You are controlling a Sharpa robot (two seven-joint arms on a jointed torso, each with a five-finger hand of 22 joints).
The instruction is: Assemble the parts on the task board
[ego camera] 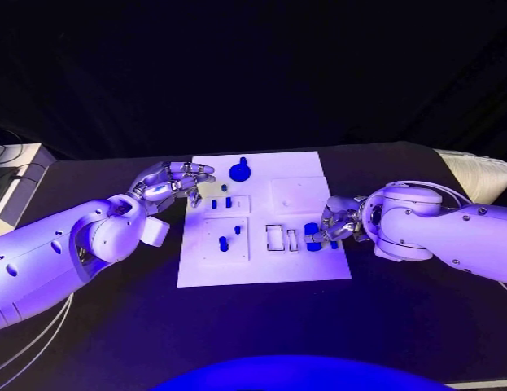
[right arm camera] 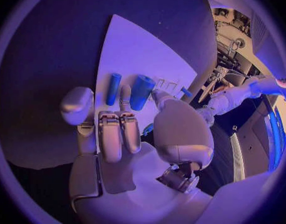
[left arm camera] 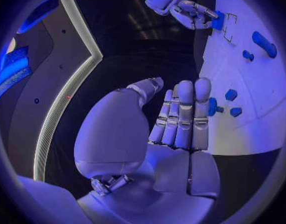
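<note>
The white task board [ego camera: 300, 191] lies mid-table with several blue parts on it. A large blue part [ego camera: 240, 171] sits near its far edge, and small pegs [ego camera: 221, 203] stand in a raised block. My right hand [ego camera: 335, 221] is over the board's right edge and is closing on a thick blue cylinder [right arm camera: 142, 91] with thumb and a finger. A thinner blue cylinder [right arm camera: 113, 88] lies beside it. My left hand [ego camera: 177, 181] hovers at the board's far left edge, its fingers [left arm camera: 183, 112] straight and empty, with a small blue peg [left arm camera: 213, 106] just past them.
A white stand [ego camera: 6, 191] with cables sits at the table's left edge. A pale ribbed object [ego camera: 484, 173] is at the back right. Bare black table [ego camera: 253, 326] stretches in front of the board.
</note>
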